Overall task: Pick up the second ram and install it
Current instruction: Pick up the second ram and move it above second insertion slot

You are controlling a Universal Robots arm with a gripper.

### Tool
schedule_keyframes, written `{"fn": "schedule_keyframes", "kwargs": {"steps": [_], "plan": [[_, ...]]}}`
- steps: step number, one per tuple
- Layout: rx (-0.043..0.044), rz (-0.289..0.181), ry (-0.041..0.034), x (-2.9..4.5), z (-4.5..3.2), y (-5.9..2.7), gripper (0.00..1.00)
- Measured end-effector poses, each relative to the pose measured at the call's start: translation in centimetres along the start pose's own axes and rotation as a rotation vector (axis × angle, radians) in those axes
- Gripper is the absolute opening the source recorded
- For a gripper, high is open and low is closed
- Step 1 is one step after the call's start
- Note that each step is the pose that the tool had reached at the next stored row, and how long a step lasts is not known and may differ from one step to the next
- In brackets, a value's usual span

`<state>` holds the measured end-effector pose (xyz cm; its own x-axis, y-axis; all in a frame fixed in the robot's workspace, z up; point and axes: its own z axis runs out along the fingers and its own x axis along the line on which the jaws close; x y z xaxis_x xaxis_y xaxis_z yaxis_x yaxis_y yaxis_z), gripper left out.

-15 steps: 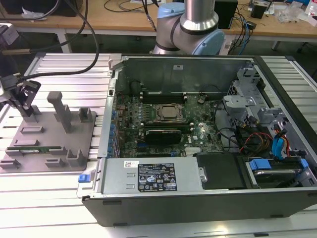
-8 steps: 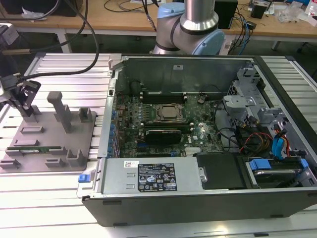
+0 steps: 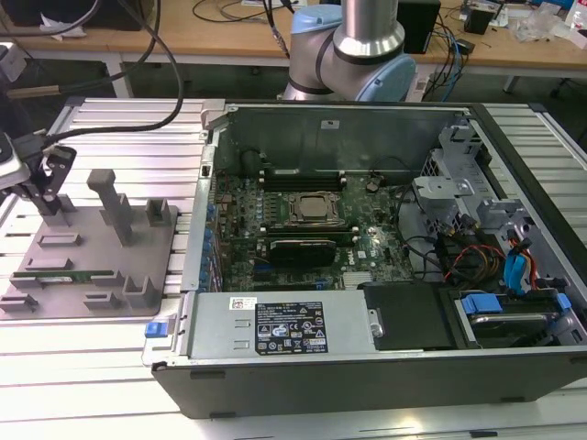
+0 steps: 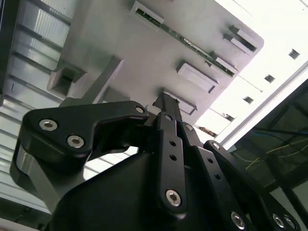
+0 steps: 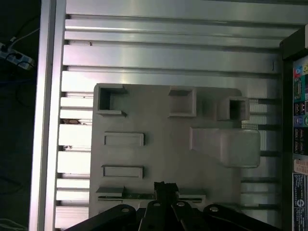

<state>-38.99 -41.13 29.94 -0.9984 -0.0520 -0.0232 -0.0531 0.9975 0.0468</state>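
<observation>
The gripper (image 3: 48, 183) hangs over the gray fixture plate (image 3: 96, 247), fingers drawn together on nothing. The second ram (image 3: 69, 275) stands on edge on that plate, apart from the tips. The plate rests on a slotted aluminium table (image 3: 119, 128) beside an open computer case (image 3: 367, 367), with wooden benches (image 3: 183, 41) behind

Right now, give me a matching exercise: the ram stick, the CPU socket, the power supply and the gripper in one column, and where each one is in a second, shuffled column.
Things:
1. ram stick
2. CPU socket
3. power supply
4. gripper

Places:
A. middle of the motherboard
B. above the gray fixture plate, at the exterior view's left edge
C. standing on edge on the gray fixture plate
D. inside the computer case, along its near wall in the exterior view

Pairs: 1-C; 2-A; 3-D; 4-B
</observation>
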Motion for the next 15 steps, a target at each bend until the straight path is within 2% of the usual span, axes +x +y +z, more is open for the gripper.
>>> {"fn": "schedule_keyframes", "kwargs": {"steps": [4, 6, 8, 10, 12, 13, 15], "plan": [[-0.0023, -0.102, 0.0048, 0.0, 0.0, 0.0, 0.08], [-0.003, -0.133, 0.0062, 0.0, 0.0, 0.0, 0.08], [-0.0044, -0.193, 0.009, 0.0, 0.0, 0.0, 0.08], [-0.0052, -0.224, 0.0104, 0.0, 0.01, 0.0, 0.08], [-0.0068, -0.296, 0.0139, 0.0, 0.0, 0.0, 0.08], [-0.0083, -0.359, 0.0168, 0.0, 0.01, 0.0, 0.08], [-0.0096, -0.419, 0.0196, 0.0, 0.01, 0.0, 0.08]]}}
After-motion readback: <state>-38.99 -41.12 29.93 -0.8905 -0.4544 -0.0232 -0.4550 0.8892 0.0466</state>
